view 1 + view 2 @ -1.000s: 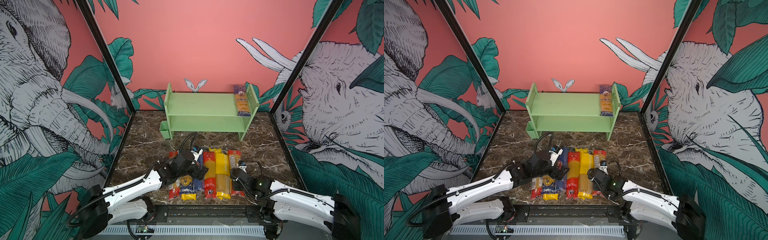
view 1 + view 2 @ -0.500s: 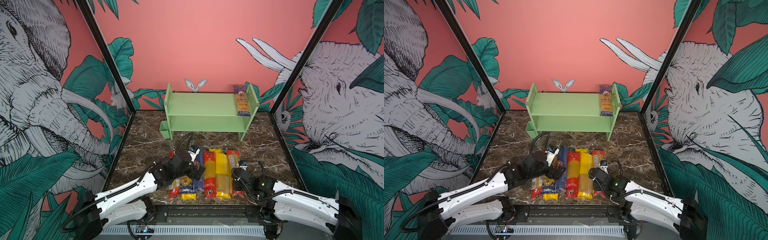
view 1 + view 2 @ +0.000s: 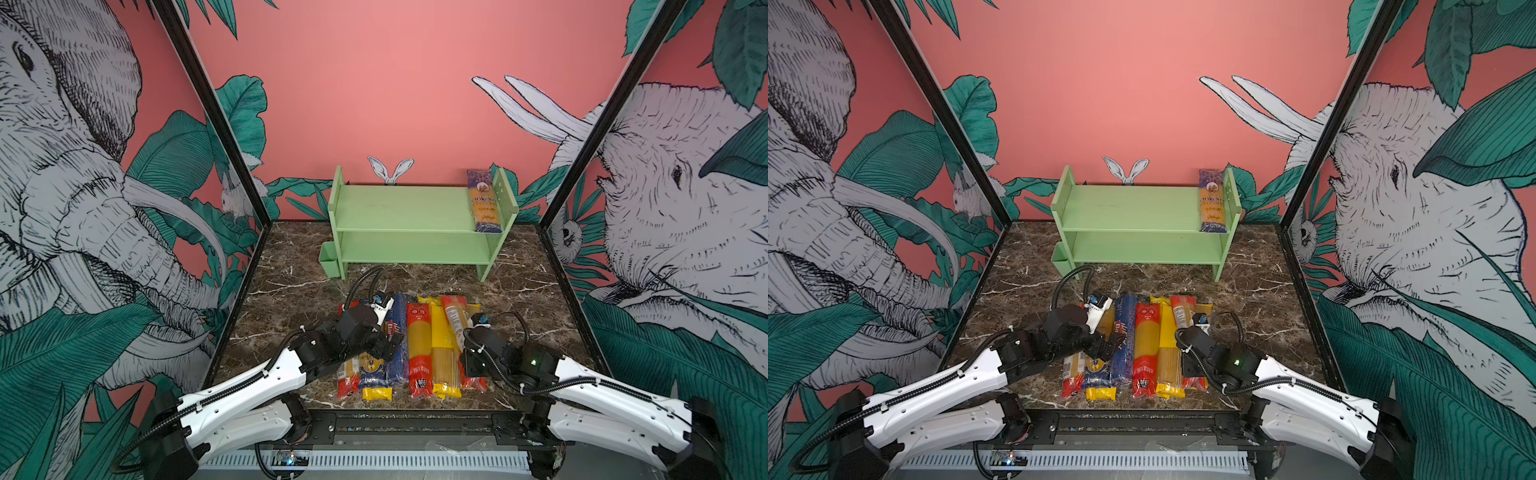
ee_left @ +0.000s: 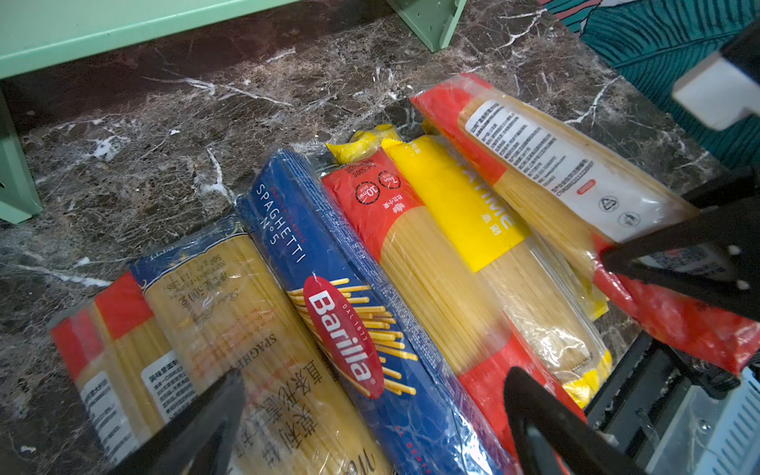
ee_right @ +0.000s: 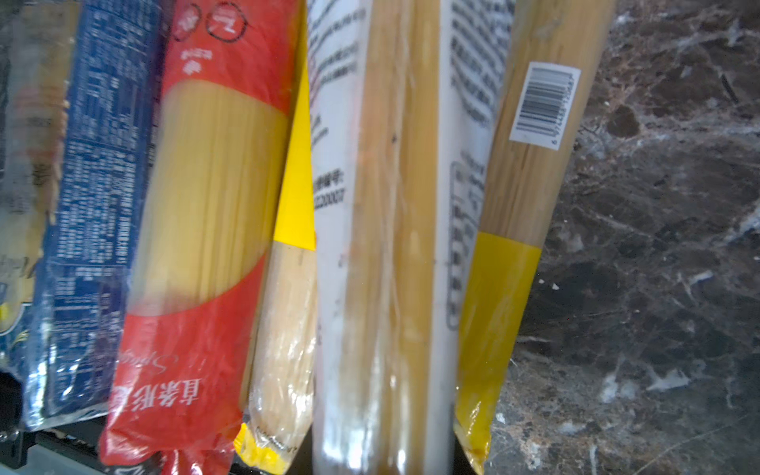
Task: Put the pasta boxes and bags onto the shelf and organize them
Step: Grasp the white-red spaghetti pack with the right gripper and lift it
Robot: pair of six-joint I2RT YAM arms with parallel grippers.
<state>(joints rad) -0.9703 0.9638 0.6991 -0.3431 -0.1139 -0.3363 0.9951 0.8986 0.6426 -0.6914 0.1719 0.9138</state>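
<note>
Inside right gripper [image 3: 467, 363]: red-ended labelled pack [image 3: 454, 320], clamped tight (fingertips hidden from its own wrist camera). Toward left gripper [image 4: 370, 427], other packs [image 3: 419, 345] lie side by side on marble [image 3: 299, 299]. Left gripper spread wide, Barilla pack [image 4: 349, 329] below its 2 fingers [image 4: 197, 419]. Far beyond both: shelf [image 3: 399, 208], 1 purple pack [image 3: 482, 201] on top tier.

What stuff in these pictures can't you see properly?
- Top views: the left arm hides the middles of the leftmost packs; the right arm covers part of the white-label pack.
- Right wrist view: the close-up is blurred, so that pack's print is mostly unreadable.
- Left wrist view: the bottom edge cuts off the Barilla pack.
- Top views: the small print on the pack on the shelf is too tiny.
</note>
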